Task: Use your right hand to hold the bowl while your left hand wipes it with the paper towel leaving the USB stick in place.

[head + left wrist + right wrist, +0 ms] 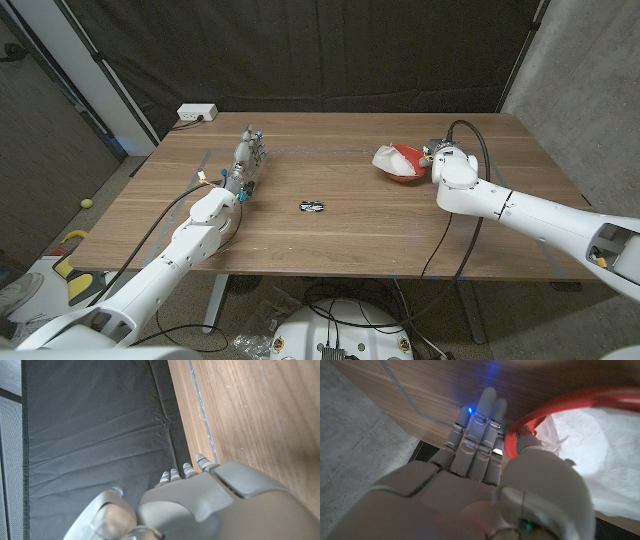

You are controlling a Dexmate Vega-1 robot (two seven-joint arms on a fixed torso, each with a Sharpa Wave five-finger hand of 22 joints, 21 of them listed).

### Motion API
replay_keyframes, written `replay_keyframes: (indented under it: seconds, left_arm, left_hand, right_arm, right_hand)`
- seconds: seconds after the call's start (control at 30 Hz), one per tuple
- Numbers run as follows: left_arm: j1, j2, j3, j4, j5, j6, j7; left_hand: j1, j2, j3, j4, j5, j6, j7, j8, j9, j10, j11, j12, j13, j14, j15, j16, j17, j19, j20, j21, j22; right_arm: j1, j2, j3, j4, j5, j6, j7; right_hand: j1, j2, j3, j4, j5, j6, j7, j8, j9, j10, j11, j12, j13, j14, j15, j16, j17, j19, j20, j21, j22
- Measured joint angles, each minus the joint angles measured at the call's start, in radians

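**A:** What surface are you working on?

**B:** A wooden table (pixel 350 230) against a black curtain (pixel 330 50), with a concrete wall (pixel 590 90) on your right and a white power strip (pixel 196 113) at the far left corner. Faint tape lines mark the top.

**A:** Where are the task's things?

**B:** The red bowl (pixel 405 164) sits right of centre, toward the far edge, with the paper towel (pixel 387 157) lying in it and spilling over its left rim. The USB stick (pixel 312 206) lies alone mid-table, well apart from both hands.

**A:** And your hands?

**B:** Your right hand (pixel 437 156) is at the bowl's right rim, thumb hooked over the edge and fingers outside, grasping it. Your left hand (pixel 247 160) stands over the left side, fingers straight and apart, released, holding nothing. Bare wood lies between it and the bowl.
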State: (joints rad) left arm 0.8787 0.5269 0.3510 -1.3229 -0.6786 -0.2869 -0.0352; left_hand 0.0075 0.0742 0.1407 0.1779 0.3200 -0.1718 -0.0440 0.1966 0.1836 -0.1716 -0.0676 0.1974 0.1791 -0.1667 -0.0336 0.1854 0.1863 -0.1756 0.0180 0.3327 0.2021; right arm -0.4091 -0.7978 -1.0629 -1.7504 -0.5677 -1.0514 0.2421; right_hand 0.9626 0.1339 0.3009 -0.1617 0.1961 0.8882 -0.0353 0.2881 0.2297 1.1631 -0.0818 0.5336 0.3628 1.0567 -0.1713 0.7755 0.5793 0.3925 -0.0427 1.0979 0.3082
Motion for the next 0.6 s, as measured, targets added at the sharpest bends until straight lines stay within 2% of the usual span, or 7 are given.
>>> replay_keyframes:
  seconds: [0.13,0.33,0.5,0.6]
  left_arm:
    - [0.002,0.001,-0.001,-0.002,-0.001,0.0,-0.001]
    - [0.003,0.003,-0.002,-0.005,-0.002,0.0,-0.004]
    - [0.003,0.004,-0.003,-0.006,-0.002,-0.002,-0.008]
    - [0.002,0.005,-0.002,-0.006,0.001,-0.006,-0.01]
  left_hand:
    - [0.0,0.0,0.0,0.0,0.0,0.0,0.0,0.0,0.0,0.0,0.0,0.0,0.0,0.0,0.0,0.0,0.0,0.0,0.0,0.0,0.0]
    - [0.0,0.0,-0.003,-0.003,0.0,0.0,0.0,0.0,0.0,0.0,0.0,0.0,0.0,0.0,0.0,0.0,0.0,0.0,0.0,0.0,0.0]
    - [0.0,0.0,-0.003,-0.003,0.0,0.0,0.0,0.0,0.0,0.0,0.0,0.0,0.0,0.0,0.0,0.0,0.0,0.0,0.0,0.0,0.0]
    - [0.012,-0.007,-0.005,-0.006,0.0,0.0,0.0,0.0,0.0,-0.001,-0.002,0.0,0.0,0.0,0.0,0.001,-0.001,0.0,0.0,0.0,-0.002]
  right_arm:
    - [-0.021,0.003,0.02,-0.007,0.005,0.003,-0.035]
    - [-0.055,0.006,0.049,-0.02,0.006,0.009,-0.098]
    - [-0.087,0.012,0.07,-0.03,-0.006,0.016,-0.169]
    - [-0.102,0.015,0.079,-0.036,-0.017,0.019,-0.206]
  right_hand:
    - [0.037,-0.003,-0.014,0.003,-0.004,0.07,-0.001,0.026,0.022,0.042,-0.022,0.067,0.07,0.027,-0.02,0.057,0.05,0.0,0.0,0.073,0.028]
    - [0.068,-0.005,-0.024,0.007,-0.008,0.113,0.003,0.04,0.033,0.07,-0.034,0.124,0.133,0.054,-0.033,0.097,0.089,0.001,0.0,0.127,0.039]
    - [0.085,-0.022,-0.029,0.002,0.0,0.154,0.008,0.046,0.038,0.093,-0.051,0.167,0.184,0.08,-0.044,0.137,0.141,0.036,-0.001,0.164,0.014]
    - [0.091,-0.028,-0.034,0.006,0.0,0.17,0.011,0.049,0.042,0.105,-0.059,0.182,0.205,0.093,-0.05,0.158,0.172,0.054,-0.004,0.182,0.002]
